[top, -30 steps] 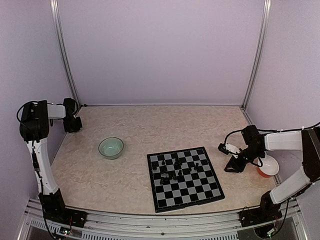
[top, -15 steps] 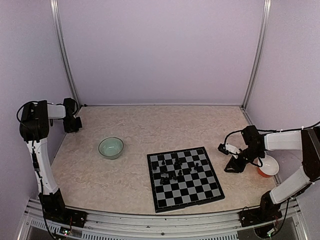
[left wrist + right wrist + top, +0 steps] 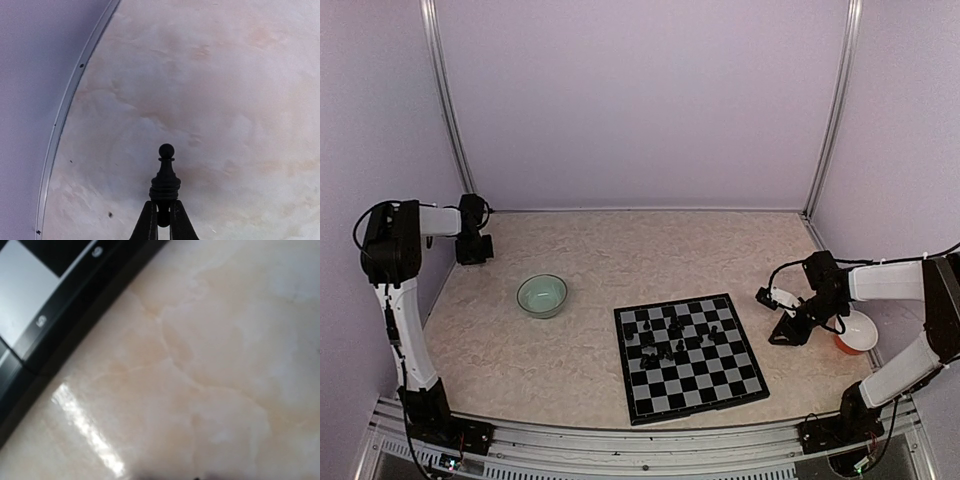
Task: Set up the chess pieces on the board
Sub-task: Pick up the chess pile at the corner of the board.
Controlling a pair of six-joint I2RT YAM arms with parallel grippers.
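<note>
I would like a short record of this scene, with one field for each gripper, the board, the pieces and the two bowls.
board: near the middle, a little turned
chess pieces: a loose group on the board's far half
green bowl: left of the board
red bowl: far right, white inside
left gripper: shut on a black pawn, far left, away from the board
right gripper: low, between board and red bowl; open or shut unclear

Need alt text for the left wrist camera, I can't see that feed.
The left gripper holds a black pawn by its base, with the marbled tabletop behind it. A metal rail and purple wall curve along the left edge.
</note>
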